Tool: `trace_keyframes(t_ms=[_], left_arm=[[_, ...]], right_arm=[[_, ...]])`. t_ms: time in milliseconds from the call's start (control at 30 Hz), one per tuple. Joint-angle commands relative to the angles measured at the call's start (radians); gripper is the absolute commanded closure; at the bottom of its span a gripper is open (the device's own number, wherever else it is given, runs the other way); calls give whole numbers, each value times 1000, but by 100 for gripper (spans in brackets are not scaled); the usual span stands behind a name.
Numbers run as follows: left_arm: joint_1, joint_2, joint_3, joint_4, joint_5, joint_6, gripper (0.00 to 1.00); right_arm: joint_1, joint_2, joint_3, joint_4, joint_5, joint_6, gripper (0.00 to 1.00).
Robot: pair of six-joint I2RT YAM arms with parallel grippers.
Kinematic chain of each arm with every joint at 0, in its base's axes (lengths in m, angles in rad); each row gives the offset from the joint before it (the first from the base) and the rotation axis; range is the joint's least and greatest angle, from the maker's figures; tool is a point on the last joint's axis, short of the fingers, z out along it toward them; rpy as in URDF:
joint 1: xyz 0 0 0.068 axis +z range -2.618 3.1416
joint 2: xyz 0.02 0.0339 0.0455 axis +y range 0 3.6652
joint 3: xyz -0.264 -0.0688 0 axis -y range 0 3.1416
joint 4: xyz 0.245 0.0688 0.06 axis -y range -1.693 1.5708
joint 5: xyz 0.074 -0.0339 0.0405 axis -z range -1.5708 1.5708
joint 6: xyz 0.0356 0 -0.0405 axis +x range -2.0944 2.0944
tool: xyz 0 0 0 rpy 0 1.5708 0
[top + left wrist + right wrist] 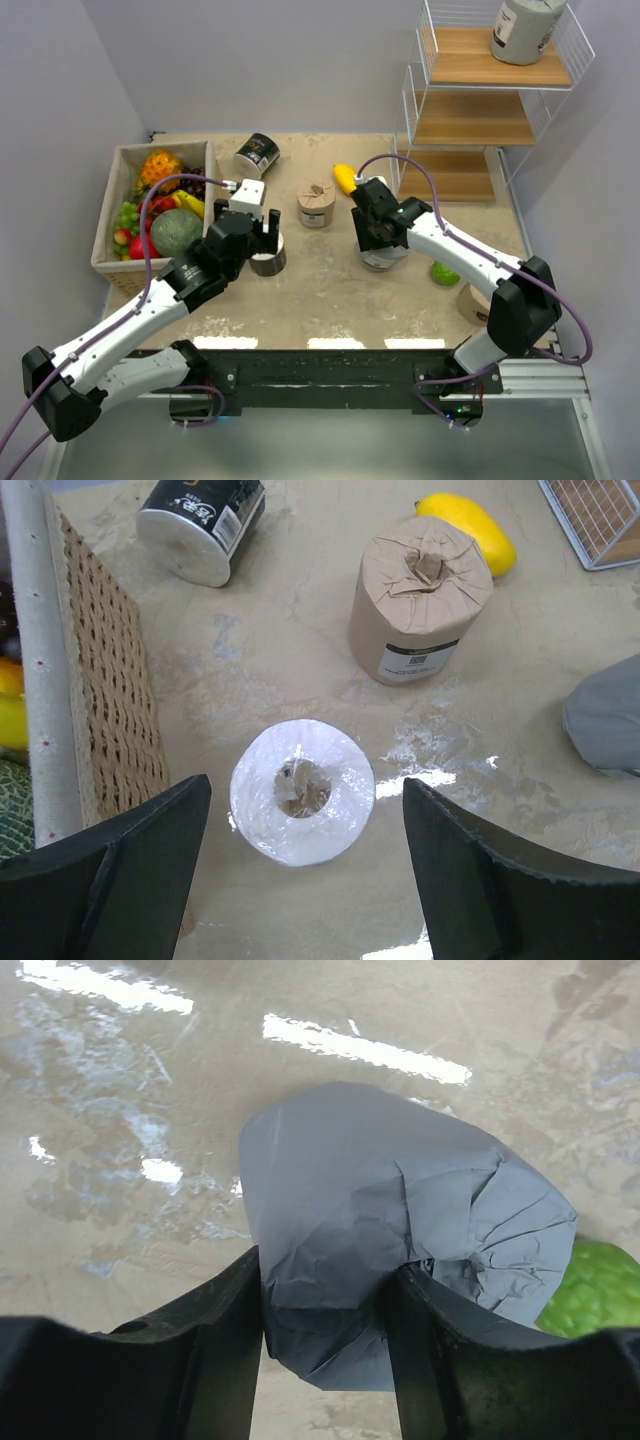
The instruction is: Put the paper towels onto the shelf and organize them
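Just right of centre in the overhead frame, the right gripper [325, 1285] was opening at a grey roll [400, 1190] in its soft wrapping, so carrying it to the shelf [470, 118] at upper right called for a firm, level hold, while the left gripper [305, 790] hung spread above an upright roll [268, 262].

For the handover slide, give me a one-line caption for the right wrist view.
Right gripper opening at the grey paper towel roll, its wrap creased between the fingers, green fruit peeking out behind.
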State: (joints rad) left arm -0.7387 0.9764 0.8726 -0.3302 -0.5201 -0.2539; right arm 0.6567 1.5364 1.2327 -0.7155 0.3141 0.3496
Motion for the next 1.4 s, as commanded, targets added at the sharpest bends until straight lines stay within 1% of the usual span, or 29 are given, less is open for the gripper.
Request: trace_keyframes(t_ms=[0, 33, 67, 167, 233, 367, 400, 433, 500, 600, 767, 1033, 1367], left_arm=[[2, -25, 3, 36, -40, 25, 17], [4, -27, 3, 36, -41, 25, 16], [4, -28, 3, 34, -40, 24, 16], [4, -30, 3, 31, -40, 25, 16], [4, -31, 5, 31, -40, 25, 15], [4, -36, 3, 31, -37, 24, 15], [4, -36, 3, 31, -35, 24, 15], [4, -36, 3, 31, -31, 24, 15], [4, -39, 5, 30, -28, 24, 15], [4, -42, 3, 31, -27, 24, 15], [4, -47, 2, 34, -27, 24, 15], [4, -53, -3, 37, -29, 19, 14], [4, -45, -3, 37, -35, 19, 14]], right_arm=[[4, -8, 94, -102, 109, 22, 45], [4, -12, 111, -104, 100, 25, 43], [3, -18, 120, -113, 82, 28, 38], [1, -39, 154, -142, 51, 31, 32], [-5, -65, 159, -142, 56, 38, 31], [-78, -96, 145, -127, 1, 52, 31], [-127, -101, 139, -121, -22, 54, 31], [-149, -110, 119, -113, -80, 55, 31], [-201, -124, 90, -75, -124, 58, 30], [-241, -125, 47, -44, -173, 63, 29], [-267, -108, 5, 4, -259, 68, 29], [-272, -96, -59, 25, -214, 62, 29], [-278, -64, -116, 76, -231, 65, 32]])
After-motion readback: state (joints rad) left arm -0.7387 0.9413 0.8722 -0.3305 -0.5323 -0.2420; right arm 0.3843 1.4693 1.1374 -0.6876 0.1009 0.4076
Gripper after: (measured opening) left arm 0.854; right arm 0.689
